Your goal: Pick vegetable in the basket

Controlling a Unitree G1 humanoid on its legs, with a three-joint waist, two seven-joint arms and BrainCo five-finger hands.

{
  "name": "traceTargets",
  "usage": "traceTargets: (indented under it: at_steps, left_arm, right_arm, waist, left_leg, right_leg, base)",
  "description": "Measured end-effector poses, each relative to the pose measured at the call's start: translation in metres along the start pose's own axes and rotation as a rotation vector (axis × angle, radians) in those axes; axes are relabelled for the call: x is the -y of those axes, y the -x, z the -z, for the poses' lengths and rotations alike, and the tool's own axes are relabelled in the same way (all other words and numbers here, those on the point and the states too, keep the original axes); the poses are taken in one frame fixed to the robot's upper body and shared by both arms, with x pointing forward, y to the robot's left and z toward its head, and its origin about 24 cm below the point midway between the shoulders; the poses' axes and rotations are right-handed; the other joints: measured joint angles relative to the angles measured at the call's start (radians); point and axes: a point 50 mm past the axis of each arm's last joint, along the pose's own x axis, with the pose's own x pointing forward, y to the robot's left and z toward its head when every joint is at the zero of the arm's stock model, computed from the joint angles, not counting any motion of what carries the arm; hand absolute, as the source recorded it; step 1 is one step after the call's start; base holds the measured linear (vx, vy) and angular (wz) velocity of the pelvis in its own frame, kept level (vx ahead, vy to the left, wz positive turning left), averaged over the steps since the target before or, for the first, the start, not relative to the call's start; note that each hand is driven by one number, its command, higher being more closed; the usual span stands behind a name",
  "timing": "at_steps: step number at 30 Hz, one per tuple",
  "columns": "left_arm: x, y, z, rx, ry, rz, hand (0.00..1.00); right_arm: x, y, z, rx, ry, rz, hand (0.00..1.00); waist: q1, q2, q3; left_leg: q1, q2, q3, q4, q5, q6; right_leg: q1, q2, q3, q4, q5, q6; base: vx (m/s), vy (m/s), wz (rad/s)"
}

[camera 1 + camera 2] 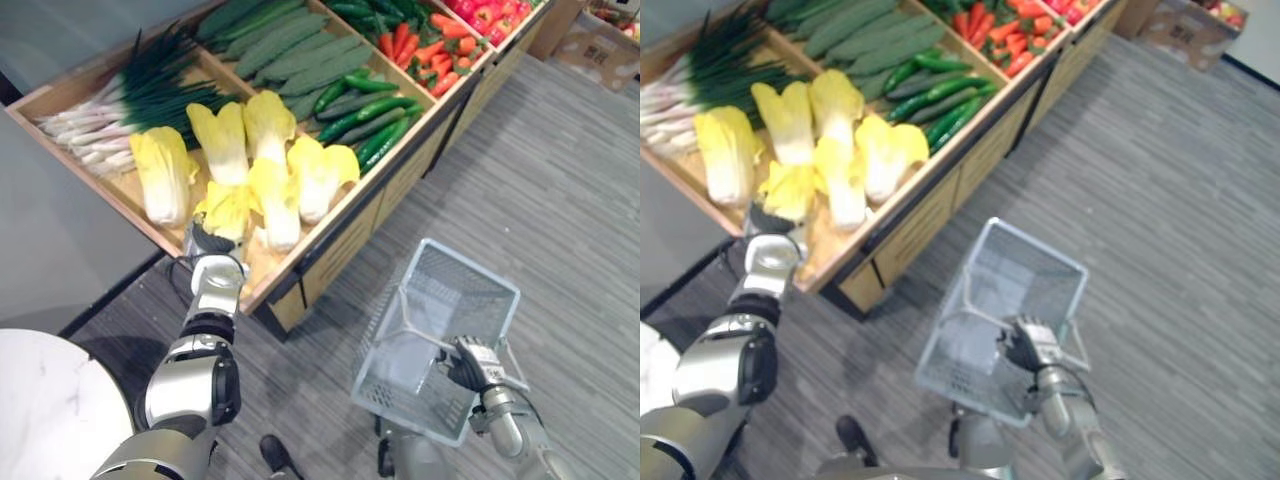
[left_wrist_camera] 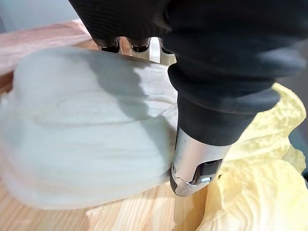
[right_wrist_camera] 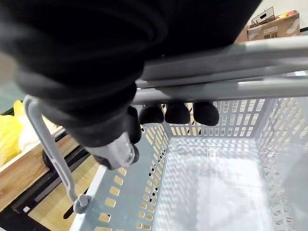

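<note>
At wooden shelf [image 1: 268, 268], left hand [image 1: 208, 243]: arm outstretched, fingers and thumb clasping white-stemmed yellow-leafed cabbage [image 2: 86, 139].
Right hand [image 1: 472, 365]: low, curled round metal handle [image 3: 226, 89] of pale grey mesh basket [image 1: 470, 268].

Here's the left arm [image 1: 195, 378]: glossy silver-grey shells with a black band at the joint. The left hand [image 1: 207, 243] sits under its dark ribbed cover [image 2: 226, 72]. Up close, the thumb [image 2: 192, 161] is brushed silver, with what looks like a small dark inset near its tip. Over to the right arm [image 1: 508, 418], the same silver tube, and the right hand [image 1: 470, 362] shows rounded black fingertips [image 3: 178, 113].
</note>
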Motion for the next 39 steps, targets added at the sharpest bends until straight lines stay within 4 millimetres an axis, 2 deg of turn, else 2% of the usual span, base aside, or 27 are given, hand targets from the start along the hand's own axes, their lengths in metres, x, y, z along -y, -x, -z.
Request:
traceTargets:
  at_steps: [4,10,14,17,22,31,38,39]
  left_arm:
    - [0.003,0.006,0.01,-0.001,-0.001,0.004,1.0]
    - [-0.004,0.013,0.024,0.018,-0.022,-0.016,1.0]
    - [-0.022,0.018,0.027,0.095,-0.063,-0.084,1.0]
    - [-0.034,0.022,0.026,0.14,-0.065,-0.118,1.0]
    - [-0.041,0.025,0.027,0.186,-0.118,-0.131,1.0]
    - [-0.034,0.028,0.023,0.236,-0.166,-0.096,1.0]
    - [-0.03,0.038,-0.003,0.385,-0.186,-0.064,1.0]
    - [-0.028,0.046,-0.01,0.446,-0.183,-0.045,1.0]
  right_arm:
    - [-0.007,0.006,0.009,-0.045,0.003,-0.032,1.0]
    - [-0.015,0.011,0.022,-0.139,-0.025,-0.043,1.0]
    - [-0.012,0.015,0.04,-0.226,-0.016,-0.032,1.0]
    - [-0.012,0.017,0.05,-0.285,-0.009,-0.038,1.0]
    - [-0.01,0.012,0.053,-0.294,-0.014,-0.054,1.0]
    - [-0.01,0.005,0.048,-0.286,-0.049,-0.04,1.0]
    - [-0.009,0.001,0.047,-0.28,-0.053,-0.042,1.0]
    - [-0.008,-0.004,0.047,-0.277,-0.054,-0.046,1.0]
  waist:
    - [0.003,0.032,-0.035]
    - [0.01,0.057,-0.078]
    - [0.055,0.083,-0.102]
    - [0.074,0.091,-0.123]
    - [0.088,0.083,-0.142]
    - [0.083,0.072,-0.152]
    - [0.087,0.053,-0.164]
    - [0.086,0.052,-0.165]
  left_leg:
    - [0.01,0.002,-0.018,0.0,0.0,0.0]
    - [0.026,0.004,-0.045,0.0,0.004,0.001]
    - [0.021,0.004,-0.063,0.0,0.007,-0.002]
    - [0.012,0.005,-0.084,-0.001,0.012,0.0]
    - [0.009,0.002,-0.102,-0.001,0.02,-0.004]
    - [0.008,0.0,-0.103,-0.003,0.022,-0.002]
    - [0.01,-0.001,-0.103,-0.001,0.026,0.003]
    - [0.012,-0.002,-0.102,-0.001,0.026,0.003]
  right_leg:
    - [0.021,0.003,-0.017,0.0,-0.002,-0.003]
    - [0.055,0.002,-0.049,0.0,-0.016,-0.014]
    - [0.059,-0.002,-0.063,0.0,-0.023,-0.015]
    - [0.063,-0.005,-0.081,-0.001,-0.025,-0.019]
    - [0.071,-0.014,-0.098,-0.001,-0.022,-0.014]
    - [0.07,-0.017,-0.098,-0.001,-0.02,-0.013]
    - [0.072,-0.017,-0.098,0.0,-0.017,-0.018]
    - [0.073,-0.018,-0.096,0.0,-0.017,-0.017]
  base:
    - [-0.03,0.029,0.12]
    - [-0.07,0.023,0.13]
    - [-0.09,0.029,0.12]
    - [-0.06,0.032,0.18]
    - [-0.06,0.046,0.11]
    - [-0.03,0.041,0.0]
    - [-0.03,0.043,0.0]
    - [-0.05,0.052,-0.02]
